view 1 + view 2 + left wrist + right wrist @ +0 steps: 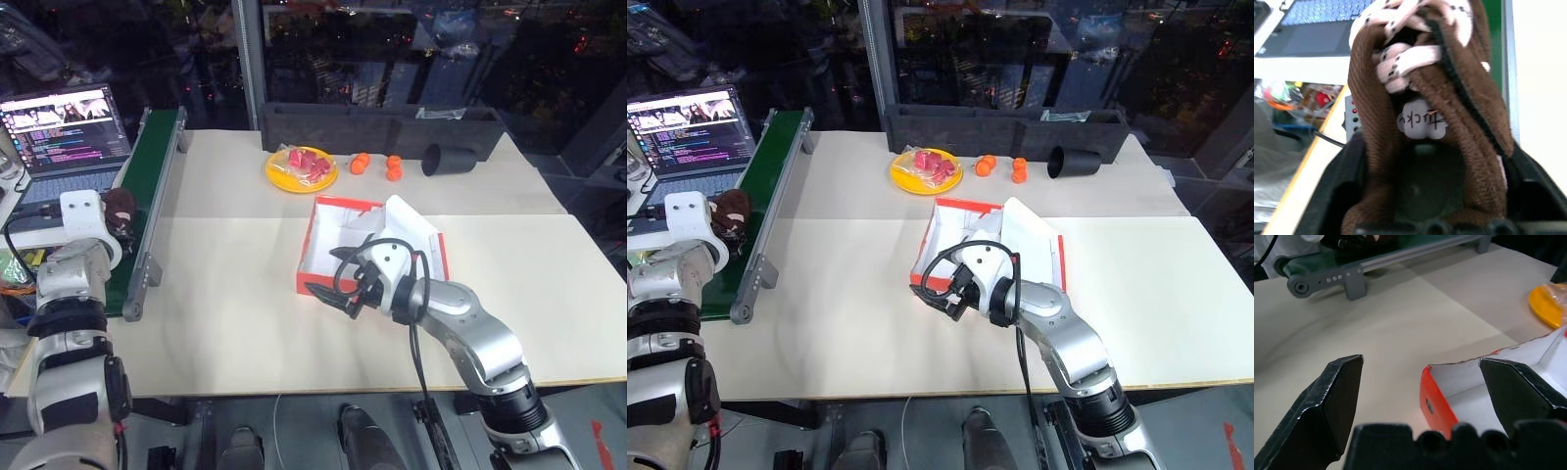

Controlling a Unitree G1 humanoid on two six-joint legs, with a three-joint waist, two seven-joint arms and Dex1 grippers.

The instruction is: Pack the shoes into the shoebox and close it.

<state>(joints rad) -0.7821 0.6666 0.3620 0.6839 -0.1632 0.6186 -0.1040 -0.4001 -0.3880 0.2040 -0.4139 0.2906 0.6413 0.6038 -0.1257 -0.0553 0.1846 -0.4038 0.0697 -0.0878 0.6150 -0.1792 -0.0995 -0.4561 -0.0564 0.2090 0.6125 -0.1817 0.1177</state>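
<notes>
Left hand (120, 217) pinches a brown shoe (1425, 122) over the green conveyor (152, 186) at the desk's left edge. Right hand (338, 289) hangs spread at the near-left corner of the open shoebox (318, 259), mid-desk. Shoe looks soft, light and squashy; gripping across its opening seems soundest. Its long axis appears to run away from the hand, laces uppermost. Box runs near–far.

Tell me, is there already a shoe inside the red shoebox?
No, the shoebox shows a bare white inside, and a brown shoe sits between the left gripper's fingers over by the green conveyor.
</notes>
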